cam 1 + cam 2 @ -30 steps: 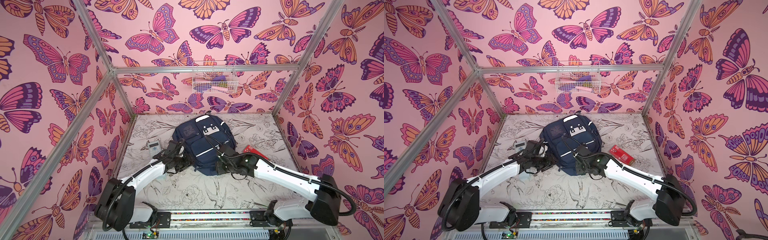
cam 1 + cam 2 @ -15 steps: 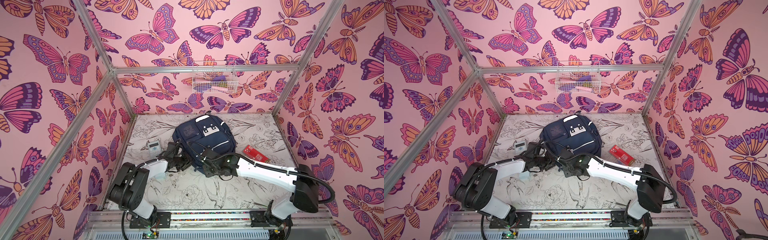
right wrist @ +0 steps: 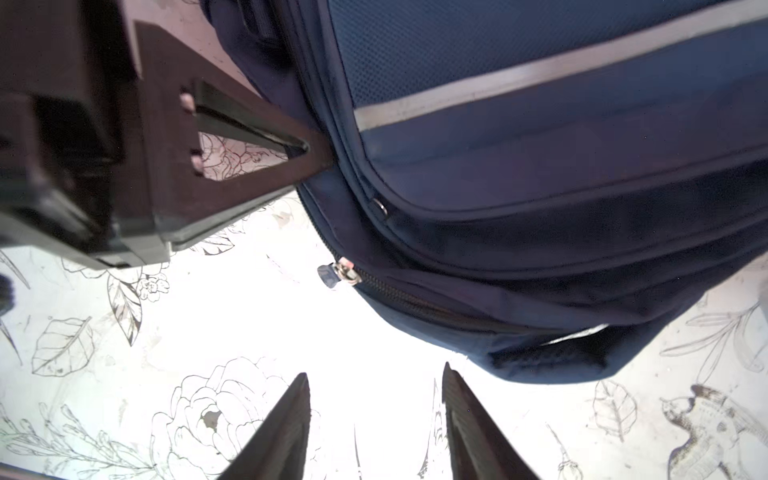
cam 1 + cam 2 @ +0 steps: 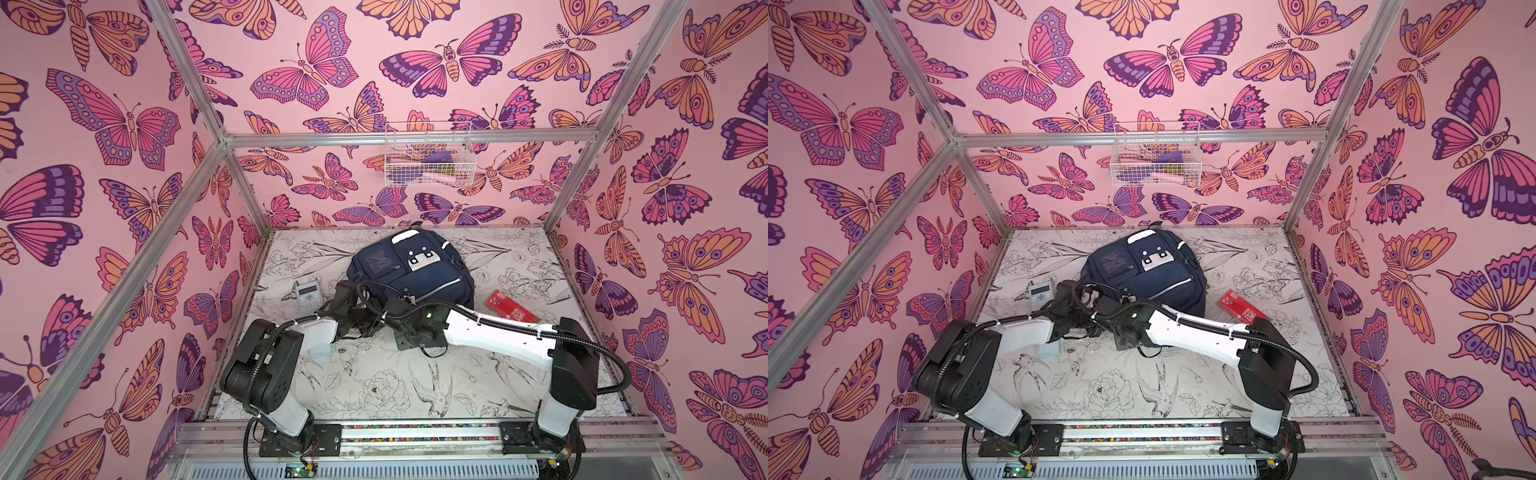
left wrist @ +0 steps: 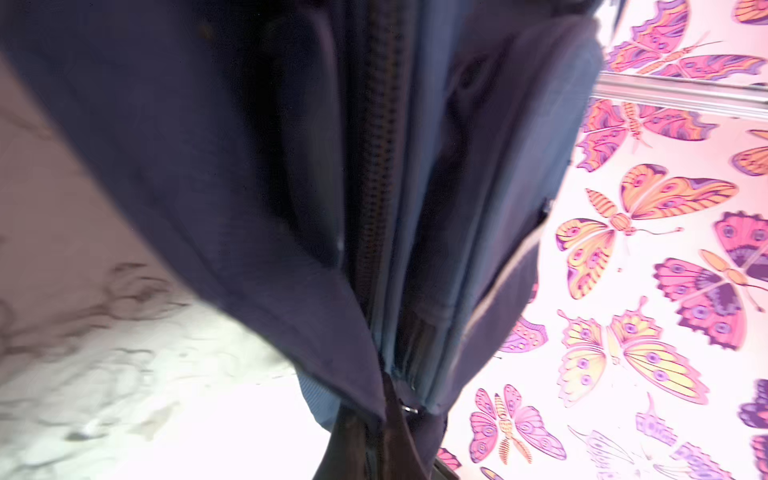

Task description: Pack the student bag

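Seeing student bag (image 4: 415, 270) flat on table (image 4: 374, 386), centre-back, front panel up; long axis front-to-back, top loop toward far wall (image 4: 332, 199), base at near side. Reading left gripper (image 3: 309, 156) as pinched shut on its near-left seam; right gripper (image 3: 376, 370) with jaws apart, empty, just short of base.

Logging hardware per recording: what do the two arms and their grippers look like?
The left arm and right arm share white shell links, bulky black joints and black ribbed cables strapped alongside. A green light glows near the right wrist. Their fingers are dark, flat, pointed wedges.
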Controlling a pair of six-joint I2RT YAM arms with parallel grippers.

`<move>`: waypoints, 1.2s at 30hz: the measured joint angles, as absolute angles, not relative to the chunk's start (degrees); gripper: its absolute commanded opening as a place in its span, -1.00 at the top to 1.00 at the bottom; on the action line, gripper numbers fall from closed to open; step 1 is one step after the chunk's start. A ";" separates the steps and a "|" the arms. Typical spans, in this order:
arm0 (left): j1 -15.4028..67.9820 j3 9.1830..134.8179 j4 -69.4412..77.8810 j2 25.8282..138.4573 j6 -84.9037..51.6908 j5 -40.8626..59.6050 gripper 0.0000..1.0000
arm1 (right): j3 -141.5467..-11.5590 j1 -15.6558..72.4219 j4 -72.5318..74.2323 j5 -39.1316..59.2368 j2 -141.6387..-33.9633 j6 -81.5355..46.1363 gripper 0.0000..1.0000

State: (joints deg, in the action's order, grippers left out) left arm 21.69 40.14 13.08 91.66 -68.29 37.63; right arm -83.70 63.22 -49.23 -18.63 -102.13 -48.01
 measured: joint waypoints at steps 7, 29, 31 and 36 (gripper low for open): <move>25.54 41.98 15.44 90.06 -72.03 37.74 1.00 | -88.44 63.70 -54.48 -23.05 -106.19 -52.88 -0.09; 28.64 42.11 25.06 90.89 -79.40 37.93 1.00 | -105.01 61.69 -74.11 -36.51 -119.09 -60.64 0.25; 28.64 42.11 25.26 91.13 -79.59 37.93 1.00 | -104.25 61.47 -73.47 -36.10 -119.04 -60.07 0.31; 28.80 42.11 25.65 92.23 -79.61 37.91 1.00 | -102.74 61.04 -72.38 -35.07 -118.72 -59.07 0.46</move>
